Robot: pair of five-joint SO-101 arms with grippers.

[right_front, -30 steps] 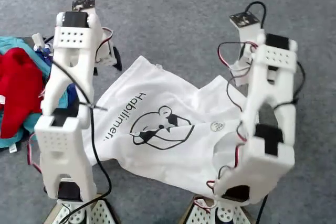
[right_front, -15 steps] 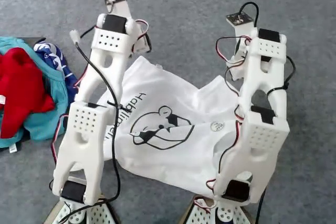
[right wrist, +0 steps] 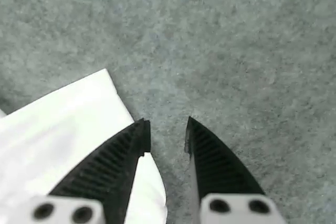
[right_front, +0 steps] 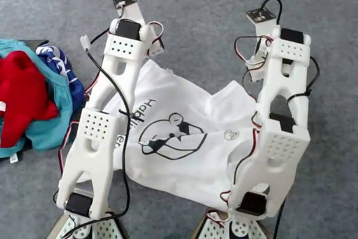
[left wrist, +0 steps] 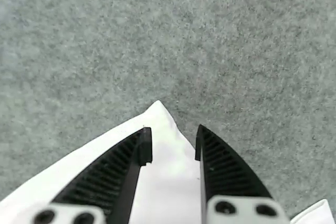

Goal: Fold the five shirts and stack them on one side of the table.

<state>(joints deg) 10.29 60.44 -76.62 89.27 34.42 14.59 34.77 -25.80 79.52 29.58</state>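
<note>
A white shirt (right_front: 184, 132) with a black animal print lies rumpled on the grey table between my two arms. My left arm (right_front: 120, 65) stretches over its far left corner. In the left wrist view my left gripper (left wrist: 172, 142) is open, with its black fingers on either side of that pointed corner (left wrist: 160, 111). My right arm (right_front: 282, 76) stands over the shirt's far right part. My right gripper (right wrist: 165, 132) is open, one finger over the white cloth's edge (right wrist: 68, 124) and the other over bare table.
A pile of shirts sits at the table's left edge: a red one (right_front: 22, 96) on top, a teal one (right_front: 53, 121) and a blue patterned one (right_front: 59, 62). Grey table (right_front: 196, 26) stretches beyond both arms.
My left arm has swung from beside the shirt pile across to the white shirt's far left corner. The right arm has shifted only slightly. The shirt has not moved.
</note>
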